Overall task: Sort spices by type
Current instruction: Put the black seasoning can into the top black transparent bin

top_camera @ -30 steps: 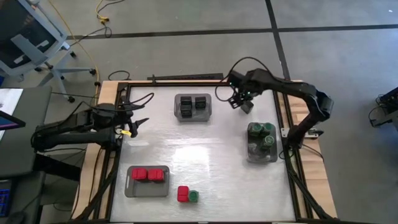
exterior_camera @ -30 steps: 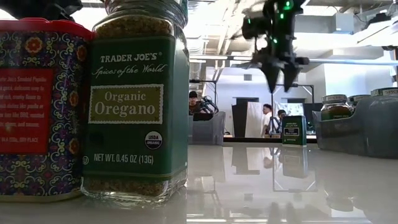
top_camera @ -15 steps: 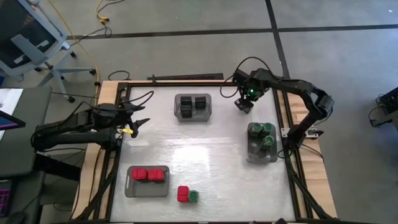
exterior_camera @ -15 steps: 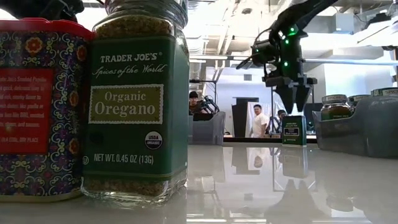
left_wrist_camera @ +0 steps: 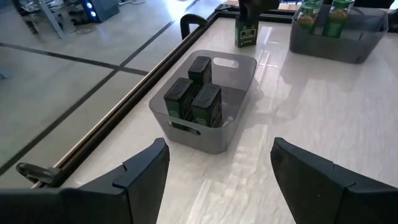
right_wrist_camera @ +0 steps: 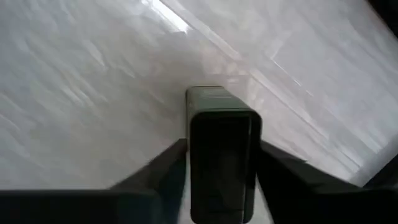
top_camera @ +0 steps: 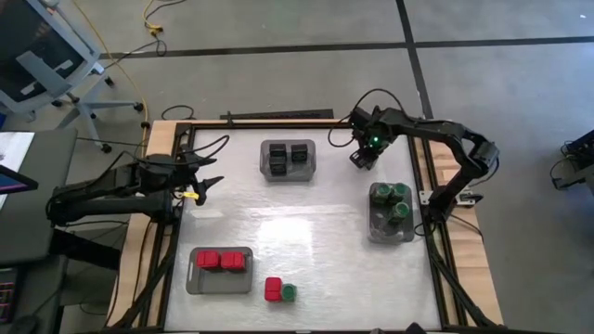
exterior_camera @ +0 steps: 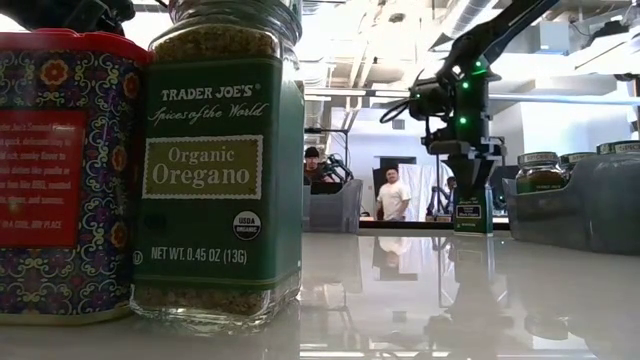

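A small dark spice tin (exterior_camera: 472, 208) stands upright on the table near the far right; it also shows in the right wrist view (right_wrist_camera: 221, 149) and the left wrist view (left_wrist_camera: 247, 31). My right gripper (top_camera: 364, 158) is over it, pointing down, its fingers low on either side of the tin's top. A red box (top_camera: 273, 289) and a green-lidded jar (top_camera: 289, 293) stand side by side at the near edge. My left gripper (top_camera: 206, 184) waits open at the table's left edge. My right gripper comes from above with one finger (right_wrist_camera: 168, 165) on each side of the tin's upper part (right_wrist_camera: 221, 124). No gap shows between fingers and tin, and I cannot tell whether they touch it. The tin stands upright on the table.
A grey tray with black tins (top_camera: 288, 160) sits far centre. A tray of green-lidded jars (top_camera: 391, 211) is at the right and a tray of red boxes (top_camera: 221, 269) at the near left. Bare tabletop lies in the middle. People stand in the room beyond.
My right gripper has moved a little toward the table's right edge and come down, from above the dark tin until its fingers flank the tin's top. The tin has stayed in place.
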Motion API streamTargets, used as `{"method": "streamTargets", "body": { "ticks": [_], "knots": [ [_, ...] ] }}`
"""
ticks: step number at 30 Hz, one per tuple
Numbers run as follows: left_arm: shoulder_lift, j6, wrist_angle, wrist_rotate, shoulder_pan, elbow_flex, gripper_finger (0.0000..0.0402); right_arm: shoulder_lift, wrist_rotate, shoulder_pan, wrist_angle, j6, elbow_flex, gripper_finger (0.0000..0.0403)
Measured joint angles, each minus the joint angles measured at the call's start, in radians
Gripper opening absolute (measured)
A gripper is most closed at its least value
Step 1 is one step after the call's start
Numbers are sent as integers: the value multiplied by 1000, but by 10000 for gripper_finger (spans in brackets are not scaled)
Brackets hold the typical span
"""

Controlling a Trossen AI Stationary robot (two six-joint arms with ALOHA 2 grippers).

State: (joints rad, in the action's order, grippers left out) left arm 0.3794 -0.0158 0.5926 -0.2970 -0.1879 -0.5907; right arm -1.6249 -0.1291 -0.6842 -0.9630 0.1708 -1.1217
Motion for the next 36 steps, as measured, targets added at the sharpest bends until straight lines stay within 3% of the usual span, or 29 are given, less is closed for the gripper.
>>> {"method": "streamTargets", "body": {
  "ticks": [3, 8, 13, 20, 28, 36],
  "knots": [
    [0, 0, 0, 0, 0, 0, 268, 0, 0, 2, -8, -15, -1, 142],
    [0, 18, 0, -1, 0, 0, 268, 0, -2, 44, -91, -15, -86, 142],
    [0, 56, 0, -2, 0, 0, 268, 0, -1, 120, -147, -37, -289, 142],
    [0, 83, 0, -1, 0, 0, 268, -18, 30, 229, -95, -116, -587, 142],
    [0, 83, 0, -1, 0, 0, 268, -224, 98, 299, -129, -209, -833, 142],
    [0, 82, 1, -1, 0, 0, 268, -471, 112, 365, -327, -331, -1034, 142]
  ]
}}
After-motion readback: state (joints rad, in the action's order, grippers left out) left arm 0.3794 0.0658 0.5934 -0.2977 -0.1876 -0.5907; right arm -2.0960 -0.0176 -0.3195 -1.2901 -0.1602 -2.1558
